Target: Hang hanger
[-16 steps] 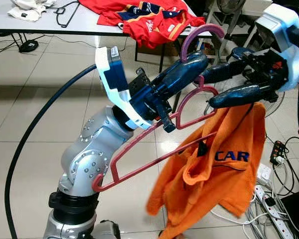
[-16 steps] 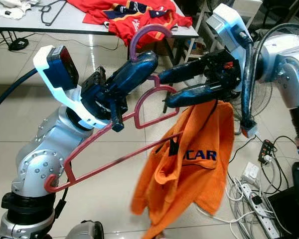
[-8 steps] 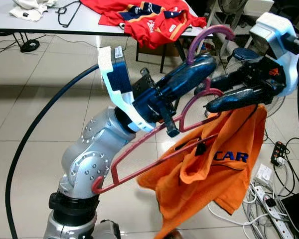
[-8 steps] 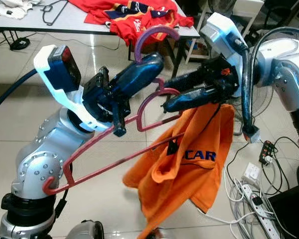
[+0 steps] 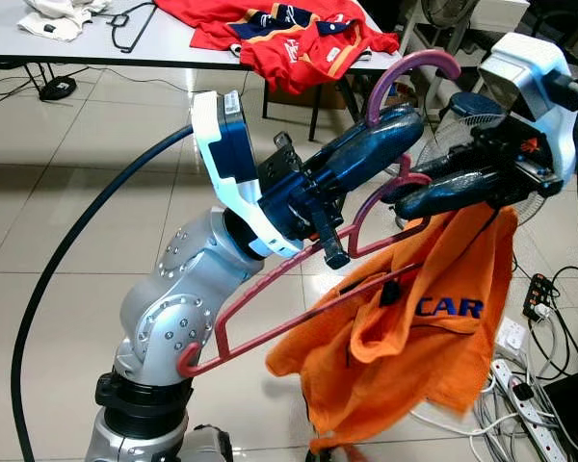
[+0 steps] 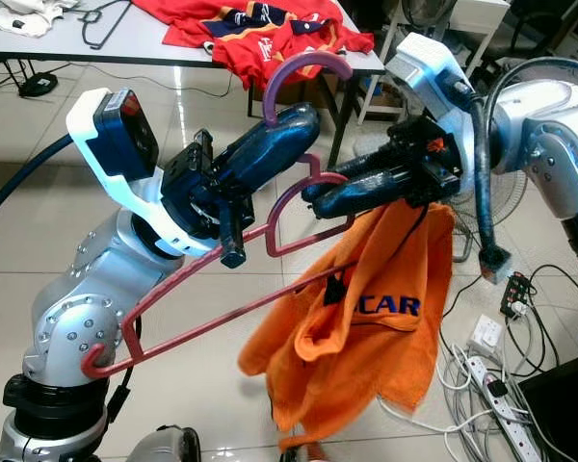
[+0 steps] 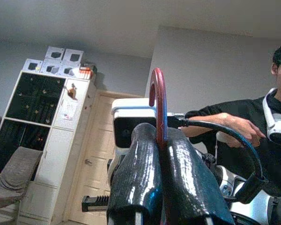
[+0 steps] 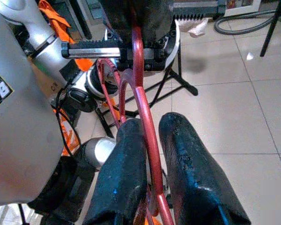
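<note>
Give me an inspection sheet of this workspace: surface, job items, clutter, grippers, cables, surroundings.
Surface: tiled floor; grey table at the back.
Job's things: red hanger, tilted, hook up; orange shirt draped on its right end, hanging low.
Clutter: red jerseys, black hanger and white cloth on the table.
Grippers: left gripper shut on the hanger at the base of its hook; right gripper partly open around the hanger's right shoulder, above the shirt.
Cables: power strip and loose white leads on the floor at right; black hose arcing at left.
Surroundings: fan behind the right arm; person and shelving in left wrist view.
</note>
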`<state>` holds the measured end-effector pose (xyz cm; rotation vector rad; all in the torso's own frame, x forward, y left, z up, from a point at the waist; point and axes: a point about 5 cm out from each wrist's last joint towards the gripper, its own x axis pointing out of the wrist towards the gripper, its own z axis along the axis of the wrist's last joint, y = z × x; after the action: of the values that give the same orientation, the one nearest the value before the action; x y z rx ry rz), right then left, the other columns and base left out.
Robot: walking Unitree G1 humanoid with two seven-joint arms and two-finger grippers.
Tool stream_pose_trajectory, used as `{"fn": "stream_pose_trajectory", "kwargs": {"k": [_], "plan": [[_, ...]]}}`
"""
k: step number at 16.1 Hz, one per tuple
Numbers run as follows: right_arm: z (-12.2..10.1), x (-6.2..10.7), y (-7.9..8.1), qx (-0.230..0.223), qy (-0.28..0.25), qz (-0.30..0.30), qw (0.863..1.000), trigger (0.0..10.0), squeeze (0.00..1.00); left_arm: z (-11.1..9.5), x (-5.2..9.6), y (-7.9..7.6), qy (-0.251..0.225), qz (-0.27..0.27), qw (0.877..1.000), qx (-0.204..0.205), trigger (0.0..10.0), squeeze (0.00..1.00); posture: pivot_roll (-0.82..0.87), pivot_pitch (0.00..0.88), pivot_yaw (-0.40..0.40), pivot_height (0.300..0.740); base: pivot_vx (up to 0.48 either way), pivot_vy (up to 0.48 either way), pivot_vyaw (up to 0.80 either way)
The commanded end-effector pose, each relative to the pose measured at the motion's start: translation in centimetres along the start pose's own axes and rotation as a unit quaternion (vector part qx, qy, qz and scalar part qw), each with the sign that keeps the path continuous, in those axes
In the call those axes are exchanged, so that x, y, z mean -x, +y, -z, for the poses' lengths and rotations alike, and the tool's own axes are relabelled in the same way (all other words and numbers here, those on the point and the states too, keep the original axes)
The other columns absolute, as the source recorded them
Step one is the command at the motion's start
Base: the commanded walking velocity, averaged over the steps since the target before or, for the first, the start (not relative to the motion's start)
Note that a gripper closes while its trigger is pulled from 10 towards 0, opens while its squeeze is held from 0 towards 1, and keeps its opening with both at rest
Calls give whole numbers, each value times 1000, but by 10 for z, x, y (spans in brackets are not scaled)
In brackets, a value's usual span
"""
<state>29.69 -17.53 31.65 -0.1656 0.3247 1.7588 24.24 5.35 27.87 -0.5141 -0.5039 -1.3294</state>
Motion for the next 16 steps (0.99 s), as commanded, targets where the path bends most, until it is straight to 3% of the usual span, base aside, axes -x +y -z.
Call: {"fn": "stream_pose_trajectory", "kwargs": {"k": [1,7,8,9,16], "plan": [[-5,4,4,8,4,1,1000,0,0,-5,-6,-10,-21,30,999,-5,0,0,-130,69,-106,740,0,0,0],[-2,7,8,6,9,7,1000,0,0,-5,-3,-6,-16,10,1000,-23,0,0,-133,72,-95,740,0,0,0],[0,7,8,7,17,11,1000,0,0,-5,-3,-5,-20,4,999,-27,10000,0,-133,72,-95,740,0,0,0],[3,8,8,10,30,18,999,0,0,-8,-4,-1,-22,-2,999,-28,10000,1000,-134,72,-95,740,0,0,0],[24,19,7,9,68,65,996,0,0,-29,4,14,-12,-9,999,-50,10000,1000,-121,74,-78,740,0,0,0]]}}
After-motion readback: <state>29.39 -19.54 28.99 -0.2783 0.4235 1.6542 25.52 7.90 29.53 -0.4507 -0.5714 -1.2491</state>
